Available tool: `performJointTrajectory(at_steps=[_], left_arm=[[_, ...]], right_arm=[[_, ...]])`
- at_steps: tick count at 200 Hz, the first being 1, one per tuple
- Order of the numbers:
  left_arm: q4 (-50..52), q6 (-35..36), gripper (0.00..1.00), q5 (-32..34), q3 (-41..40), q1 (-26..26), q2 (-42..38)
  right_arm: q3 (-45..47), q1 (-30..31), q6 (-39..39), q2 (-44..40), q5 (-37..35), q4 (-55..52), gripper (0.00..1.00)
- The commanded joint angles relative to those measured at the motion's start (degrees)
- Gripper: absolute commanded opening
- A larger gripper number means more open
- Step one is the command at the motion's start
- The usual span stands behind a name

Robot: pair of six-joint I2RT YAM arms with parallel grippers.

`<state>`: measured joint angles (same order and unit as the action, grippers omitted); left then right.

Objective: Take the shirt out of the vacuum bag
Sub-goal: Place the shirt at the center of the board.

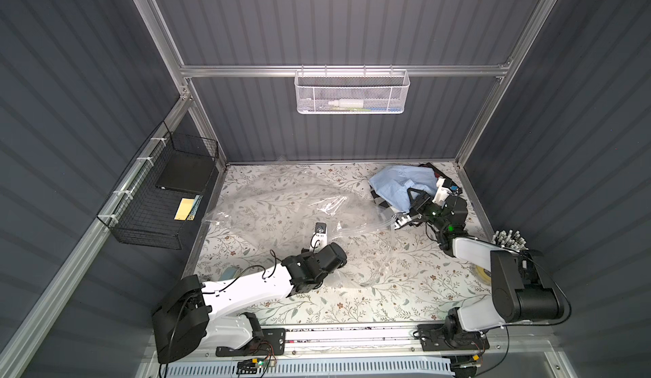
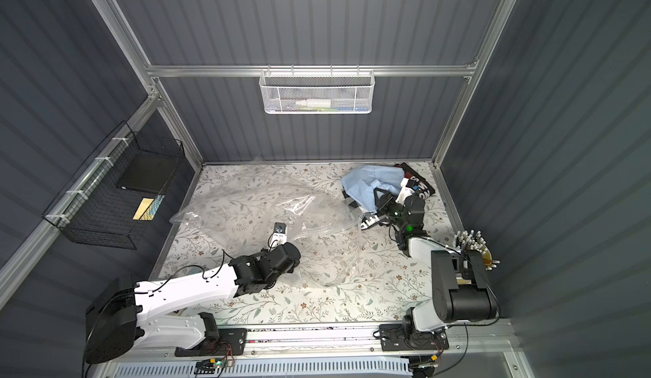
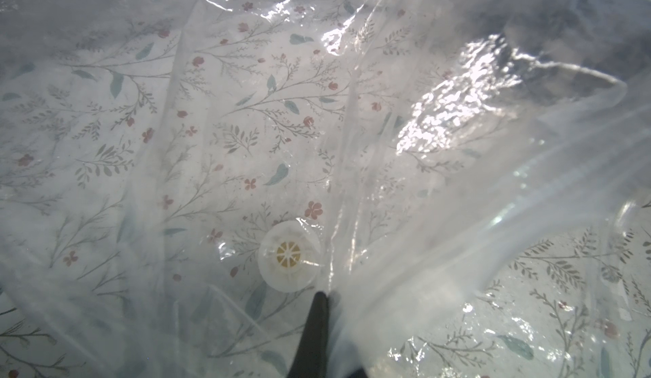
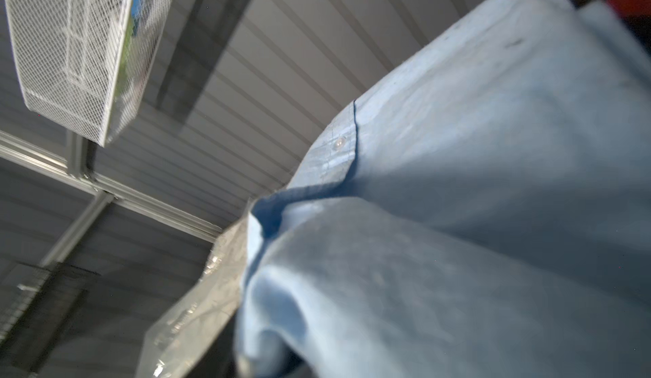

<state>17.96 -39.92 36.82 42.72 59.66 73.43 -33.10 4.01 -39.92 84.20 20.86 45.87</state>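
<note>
Left jaws on bag (image 3: 458,182), beside valve (image 3: 288,254)

Left tool (image 3: 322,298) pinched shut, arm low — right tool (image 1: 415,198) far forward, its opening unclear.

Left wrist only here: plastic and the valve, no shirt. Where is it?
Observer: Shirt lies at the far right corner of the table, on dark clothes.
Operator: Is it out?
Observer: Looks so. In both top views the bag shows only the floral pattern through it.
Operator: And the other arm?
Observer: Right gripper is at the shirt's near edge; I cannot tell how its jaws stand.
</note>
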Motion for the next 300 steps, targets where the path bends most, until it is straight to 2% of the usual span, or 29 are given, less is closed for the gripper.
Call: performJointTrajectory(at_steps=[1,21,68,109,131,152,168,199,222,262,300], left_arm=[[2.48,0.61,0.0,1.82,-0.23,0.11,-2.42],[2.97,0.85,0.0,2.6,-0.02,0.13,-3.57],[3.93,1.21,0.0,4.07,-0.13,0.11,-5.55],[4.96,0.98,0.0,4.71,-0.69,0.11,-6.97],[5.21,1.21,0.0,5.02,-0.72,0.11,-7.25],[5.15,1.33,0.0,5.27,-0.62,0.11,-7.06],[5.18,1.4,0.0,5.36,-0.62,0.11,-6.81],[5.47,1.17,0.0,5.63,-1.11,0.11,-7.46],[5.87,1.25,0.0,5.81,-0.82,0.11,-8.02],[8.95,1.86,0.0,6.2,2.49,0.15,-8.44],[13.66,2.18,0.0,7.58,5.56,0.11,-7.9]], right_arm=[[1.15,1.59,1.05,-3.88,-2.29,-1.4,0.64],[1.67,3.86,3.22,-6.16,-4.27,-3.65,0.68],[3.83,7.45,6.54,-5.33,-11.42,-4.97,0.69],[3.04,11.66,11.78,-6.68,-26.4,-10.86,0.69],[0.8,13.29,13.32,-5.1,-30.05,-13.24,0.69],[-0.37,13.71,13.06,-2.61,-29.24,-12.41,0.67],[-1.45,14.01,13.38,-0.76,-29.44,-12.29,0.59],[-3.05,14.01,11.95,0.13,-29.44,-12.64,0.24],[-4.15,14.09,10.01,-1.55,-23.69,-13.17,0.0],[-4.35,14.04,-0.77,-4.49,-14.54,-11.1,0.0],[-3.58,14.09,-10.53,-1.48,-6.7,-5.84,0.0]])
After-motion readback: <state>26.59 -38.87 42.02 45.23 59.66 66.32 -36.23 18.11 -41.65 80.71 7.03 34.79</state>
